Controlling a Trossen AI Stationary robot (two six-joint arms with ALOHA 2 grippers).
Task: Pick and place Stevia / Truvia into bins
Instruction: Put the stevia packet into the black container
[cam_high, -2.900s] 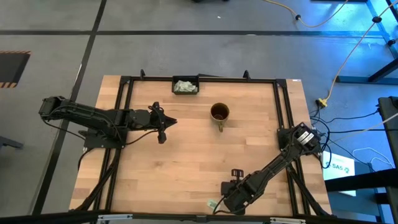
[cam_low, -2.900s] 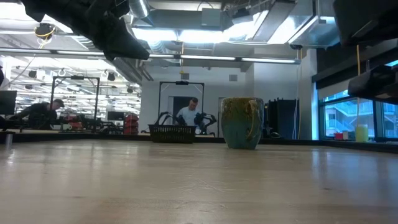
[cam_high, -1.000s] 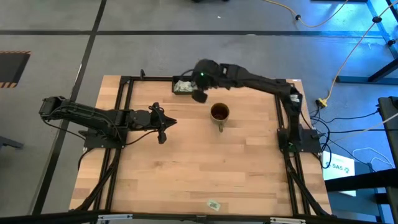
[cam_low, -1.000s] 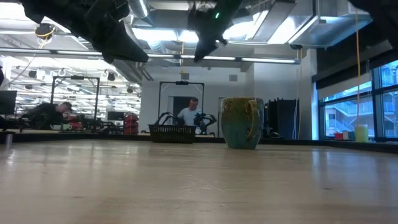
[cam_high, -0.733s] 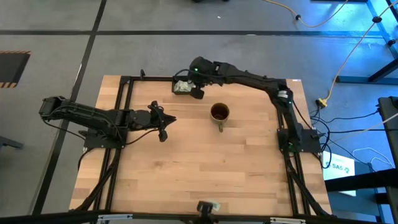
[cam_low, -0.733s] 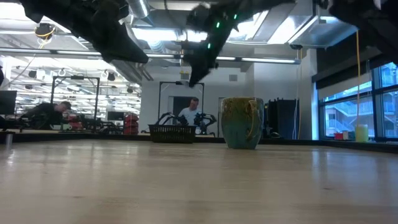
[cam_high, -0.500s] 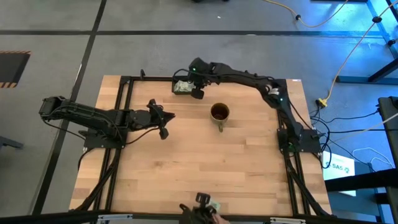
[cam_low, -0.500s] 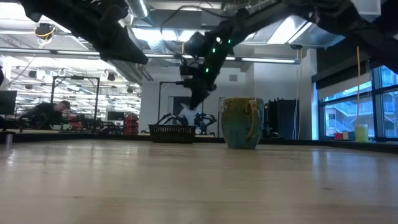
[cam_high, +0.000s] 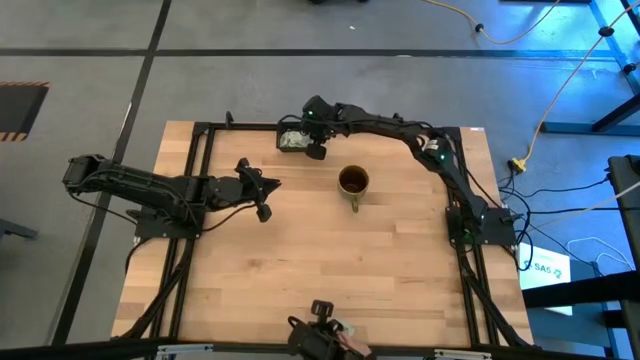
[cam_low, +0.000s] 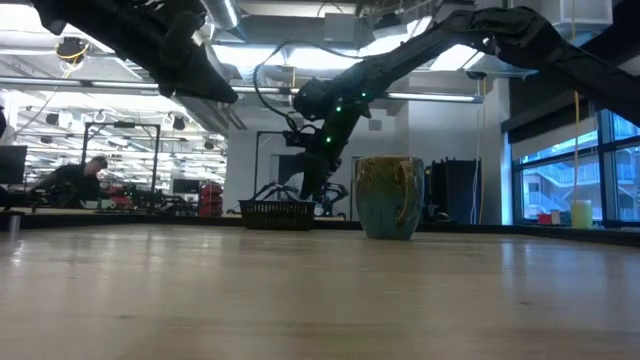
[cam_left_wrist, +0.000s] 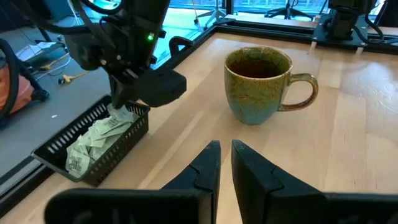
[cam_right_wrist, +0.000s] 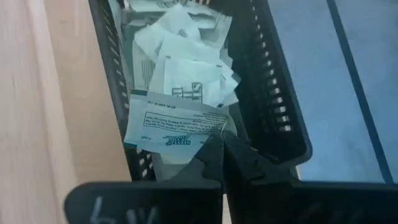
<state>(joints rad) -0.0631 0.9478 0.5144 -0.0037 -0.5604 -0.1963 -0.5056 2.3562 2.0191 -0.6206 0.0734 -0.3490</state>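
A Stevia sachet (cam_right_wrist: 177, 120) (white, printed side up) hangs over the black tray (cam_right_wrist: 273, 93), pinched in the right gripper (cam_right_wrist: 222, 148) just above the heap of sachets (cam_left_wrist: 99, 137) inside. Beside the tray stands the mug (cam_high: 352, 182). The left gripper (cam_left_wrist: 224, 154), fingers nearly pressed together, hovers near the mug.

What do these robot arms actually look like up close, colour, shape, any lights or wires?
Both arms are matte black and built from jointed segments. The right arm is long and slender, with small green lights glowing near its wrist and a thin black cable looping off it. Each ends in two narrow, dark, wedge-shaped fingers. The left arm looks bulkier.
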